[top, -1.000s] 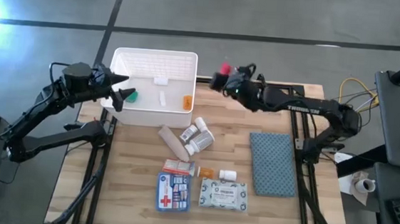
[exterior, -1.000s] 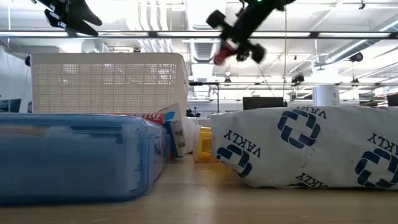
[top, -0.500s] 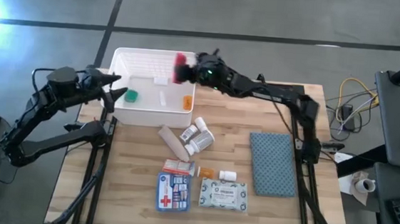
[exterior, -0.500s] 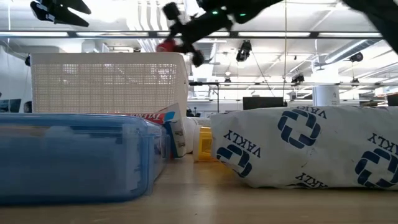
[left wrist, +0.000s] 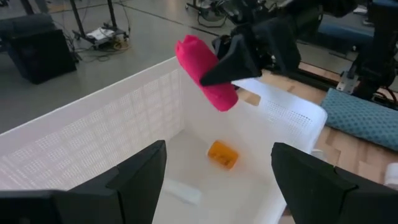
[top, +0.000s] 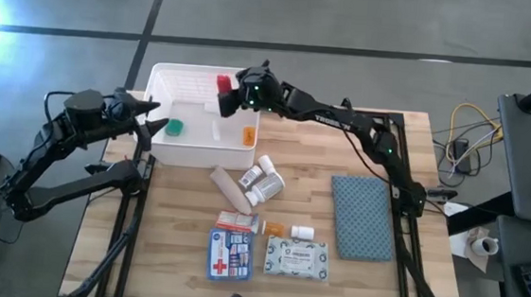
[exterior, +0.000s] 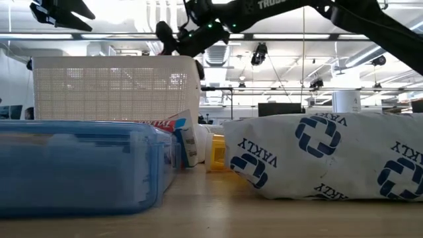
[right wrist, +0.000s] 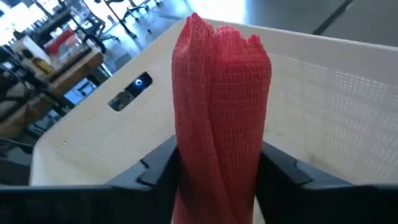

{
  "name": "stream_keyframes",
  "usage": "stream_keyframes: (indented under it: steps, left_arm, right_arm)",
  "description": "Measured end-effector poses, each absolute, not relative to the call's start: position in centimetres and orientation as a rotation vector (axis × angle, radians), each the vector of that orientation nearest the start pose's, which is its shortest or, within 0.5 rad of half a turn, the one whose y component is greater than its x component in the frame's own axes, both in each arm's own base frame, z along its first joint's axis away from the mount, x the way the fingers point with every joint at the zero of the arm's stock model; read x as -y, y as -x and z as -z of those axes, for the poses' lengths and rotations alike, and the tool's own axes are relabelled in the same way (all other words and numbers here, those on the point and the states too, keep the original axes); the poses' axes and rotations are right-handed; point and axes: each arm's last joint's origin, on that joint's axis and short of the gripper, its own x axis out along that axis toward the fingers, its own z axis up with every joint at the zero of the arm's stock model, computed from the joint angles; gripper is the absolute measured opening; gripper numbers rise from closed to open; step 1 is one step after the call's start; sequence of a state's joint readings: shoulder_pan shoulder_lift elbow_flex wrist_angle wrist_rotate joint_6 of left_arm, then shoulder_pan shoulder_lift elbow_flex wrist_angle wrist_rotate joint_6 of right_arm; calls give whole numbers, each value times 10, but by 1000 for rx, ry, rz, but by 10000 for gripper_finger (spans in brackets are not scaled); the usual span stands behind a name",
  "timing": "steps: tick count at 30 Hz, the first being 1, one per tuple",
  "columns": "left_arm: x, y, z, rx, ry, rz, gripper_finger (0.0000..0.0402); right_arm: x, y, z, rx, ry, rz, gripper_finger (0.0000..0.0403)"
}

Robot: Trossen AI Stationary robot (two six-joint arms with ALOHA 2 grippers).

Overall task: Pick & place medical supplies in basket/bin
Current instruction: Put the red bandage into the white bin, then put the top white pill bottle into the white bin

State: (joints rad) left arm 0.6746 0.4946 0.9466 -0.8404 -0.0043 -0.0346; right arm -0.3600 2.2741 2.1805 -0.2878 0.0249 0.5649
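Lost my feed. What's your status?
Right tool over white bin, red roll between its fingers. Left tool open at bin's left rim. Nothing in the way.

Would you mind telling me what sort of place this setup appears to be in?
Probably an open robotics lab or workshop. The low view shows an exposed ceiling with pipes and strip lights and desks with monitors behind the wooden table; the high view shows bare concrete floor and loose cables.

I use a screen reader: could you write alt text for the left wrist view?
The right gripper holds a red gauze roll above the white bin, which contains an orange item. The left gripper's open fingers frame the foreground.
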Motion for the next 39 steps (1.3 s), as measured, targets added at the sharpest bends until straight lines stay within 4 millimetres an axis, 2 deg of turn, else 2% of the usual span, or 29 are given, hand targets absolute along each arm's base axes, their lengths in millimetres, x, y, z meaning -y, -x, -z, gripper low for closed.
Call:
stream_keyframes:
  steps: [4,7,12,19,30,36,39]
  left_arm:
    - [-45,-56,-353,-377,127,-669,270]
    - [-46,-58,-353,-388,121,-665,270]
    - [-50,-62,-351,-412,125,-663,270]
    - [-56,-69,-349,-446,137,-661,270]
    - [-63,-79,-352,-423,121,-656,270]
    - [-68,-88,-357,-373,75,-577,270]
    - [-72,-94,-358,-357,66,-578,270]
  right_arm:
    - [186,-489,-312,-248,-685,491,208]
    - [184,-485,-322,-235,-667,494,225]
    - [180,-471,-340,-271,-589,533,238]
    - [172,-466,-341,-362,-562,536,241]
    - [132,-439,-379,-408,-465,655,237]
    - [93,-430,-405,-382,-413,567,241]
    - [76,-425,-412,-370,-407,601,242]
